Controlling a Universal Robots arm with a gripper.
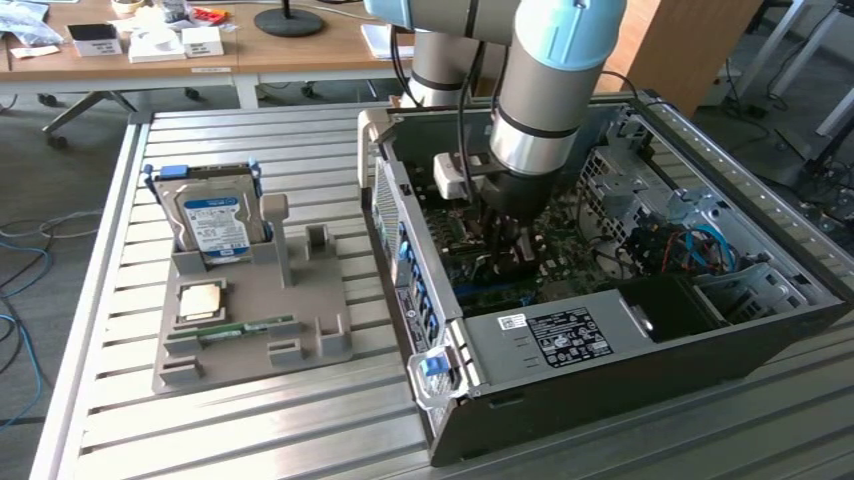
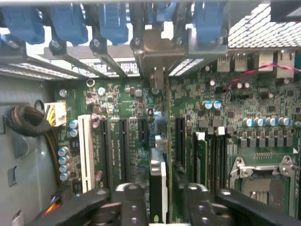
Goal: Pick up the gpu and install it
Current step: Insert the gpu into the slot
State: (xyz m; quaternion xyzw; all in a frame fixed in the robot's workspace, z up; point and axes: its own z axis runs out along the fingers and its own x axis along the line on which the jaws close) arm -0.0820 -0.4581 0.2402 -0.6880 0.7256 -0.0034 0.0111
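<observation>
The gpu (image 2: 159, 172) stands on edge in a slot of the green motherboard (image 2: 113, 99). Its silver end bracket (image 2: 157, 49) lies against the case's rear slot openings. My gripper (image 2: 161, 200) straddles the card's upper edge, and its dark fingers (image 2: 129, 202) stand a little apart from the card on both sides, so it is open. In the exterior view the gripper (image 1: 511, 240) reaches straight down into the open computer case (image 1: 747, 330), where the arm covers the card.
Blue slot latches (image 2: 113, 21) line the rear wall above the card. Black expansion slots and a white slot (image 2: 86, 150) lie beside it, the CPU socket (image 2: 263, 179) further off. On the table a grey holder (image 1: 287, 320) carries a hard drive (image 1: 214, 220), a chip (image 1: 203, 300) and a memory stick (image 1: 247, 328).
</observation>
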